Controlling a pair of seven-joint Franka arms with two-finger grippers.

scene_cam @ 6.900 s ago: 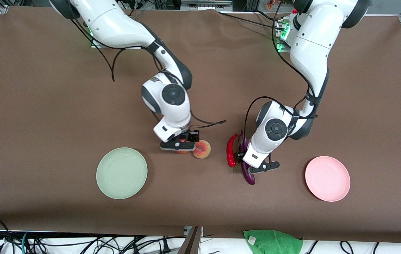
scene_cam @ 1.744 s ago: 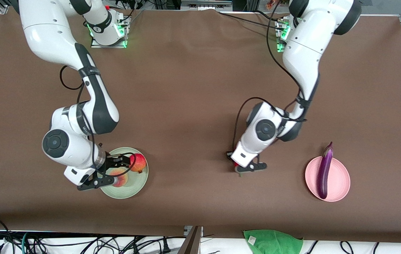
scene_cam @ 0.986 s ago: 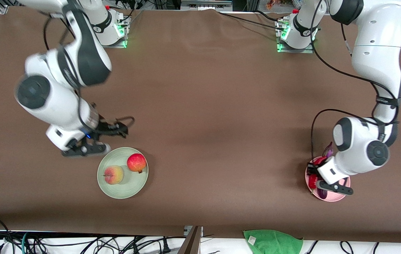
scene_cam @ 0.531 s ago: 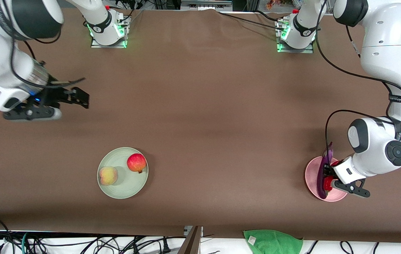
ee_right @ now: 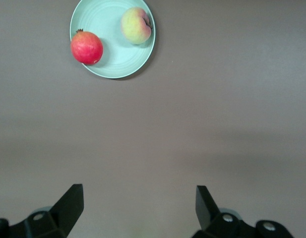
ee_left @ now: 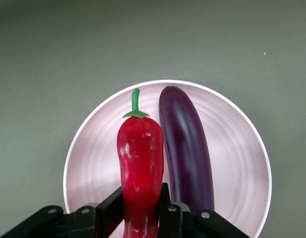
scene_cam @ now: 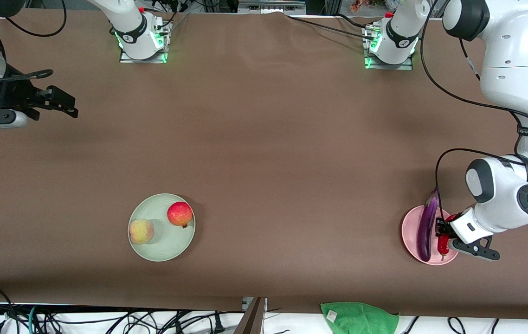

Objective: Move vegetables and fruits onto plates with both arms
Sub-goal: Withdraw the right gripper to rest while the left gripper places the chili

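Note:
My left gripper (scene_cam: 442,237) is shut on the red chili pepper (scene_cam: 442,243) and holds it over the pale pink plate (scene_cam: 410,232), beside the purple eggplant (scene_cam: 426,227) that lies on that plate. In the left wrist view the fingers (ee_left: 113,208) clamp the chili (ee_left: 139,148) next to the eggplant (ee_left: 187,153) on the plate (ee_left: 237,163). I cannot tell whether the chili touches the plate. My right gripper (scene_cam: 60,102) is open and empty, raised over bare table at the right arm's end. The mint green plate (scene_cam: 166,246) holds the deep red fruit (scene_cam: 179,214) and the peach (scene_cam: 141,231).
A green cloth (scene_cam: 359,317) lies at the table edge nearest the front camera. The arm bases (scene_cam: 141,41) stand at the table's farthest edge. In the right wrist view, brown table lies between my open gripper (ee_right: 138,193) and the mint plate (ee_right: 118,49).
Both fruits went onto the mint plate and the eggplant onto the pink plate. The right gripper has let go and pulled away. The left gripper has carried the chili over the pink plate.

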